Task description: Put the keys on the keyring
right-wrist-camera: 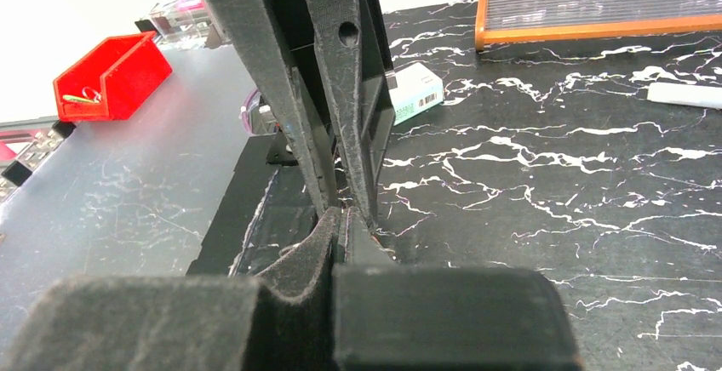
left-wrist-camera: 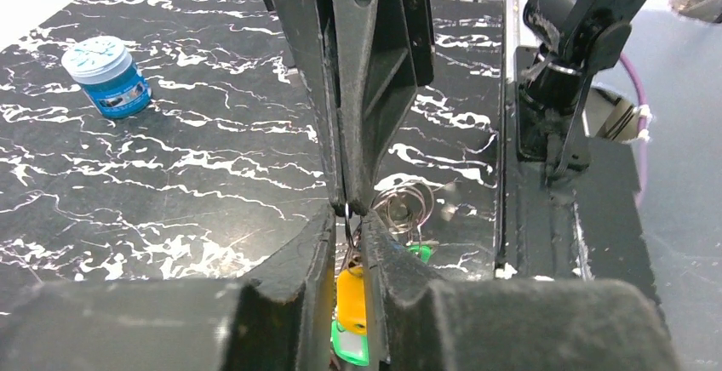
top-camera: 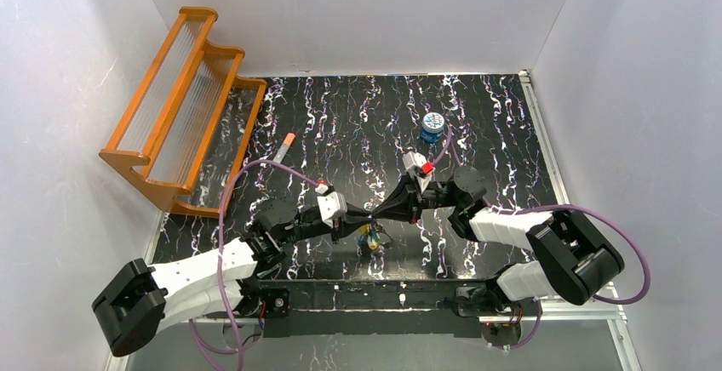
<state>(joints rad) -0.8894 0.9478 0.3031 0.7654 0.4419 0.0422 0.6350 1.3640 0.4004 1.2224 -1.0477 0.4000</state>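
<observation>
Standing well apart from keys (top-camera: 370, 236): tin (top-camera: 433, 126), rack (top-camera: 183, 111), tube (top-camera: 283, 146)

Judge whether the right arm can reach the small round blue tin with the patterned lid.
Probably yes: the small round blue tin stands just beyond that arm's wrist, nothing between. But the right tool is shut, tip to tip with the left tool, and must pull away first.

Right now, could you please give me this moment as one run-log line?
left gripper: jaws narrowly apart around keys, grip unclear | right gripper: shut, tips meeting the left's | blue tin: far side, untouched
</observation>
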